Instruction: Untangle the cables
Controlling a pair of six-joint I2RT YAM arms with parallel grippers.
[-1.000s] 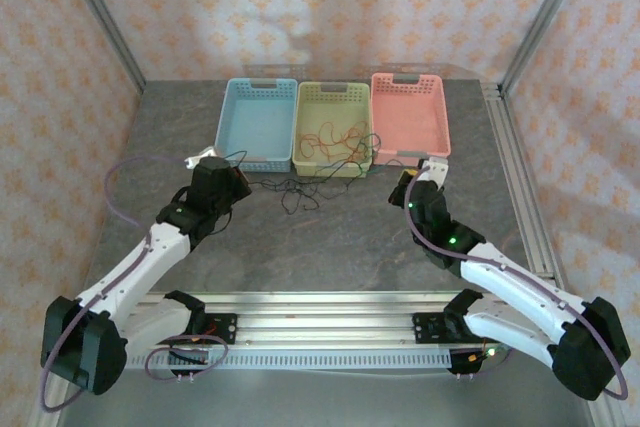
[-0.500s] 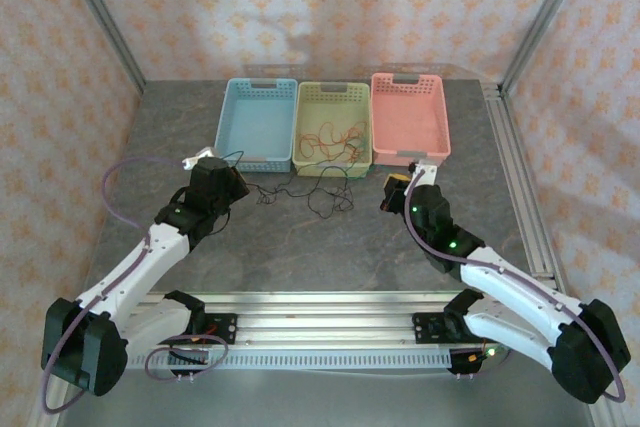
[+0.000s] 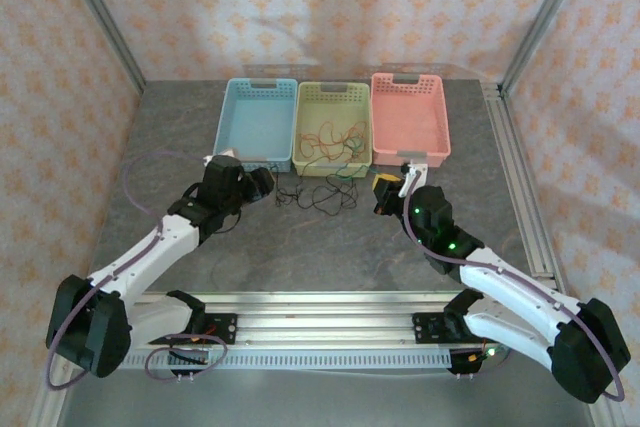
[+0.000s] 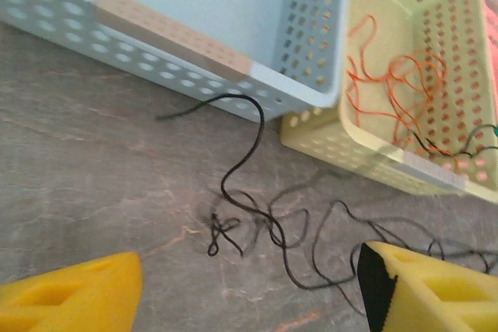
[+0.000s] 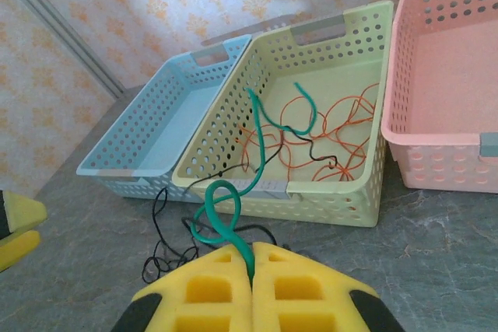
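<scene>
Your right gripper (image 5: pixel 250 248) is pressed shut on a thin green cable (image 5: pixel 261 141), which curls into a loop just above the fingers and then rises over the front rim of the yellow basket (image 5: pixel 334 207), arching inside it. Your left gripper (image 4: pixel 245 270) stands wide open with nothing in it, hovering low over the worktop (image 3: pixel 330 247) in front of the blue basket (image 3: pixel 255 127). Below it a very thin black cable (image 4: pixel 220 227) lies on the worktop in loose, snarled squiggles with a small knot, one end trailing along the blue basket's front wall. A thin orange cable (image 5: pixel 342 126) is heaped in overlapping loops on the yellow basket's floor, with a dark strand crossing it. Beside the yellow basket, on its right, sits the pink basket (image 5: pixel 443 161).
</scene>
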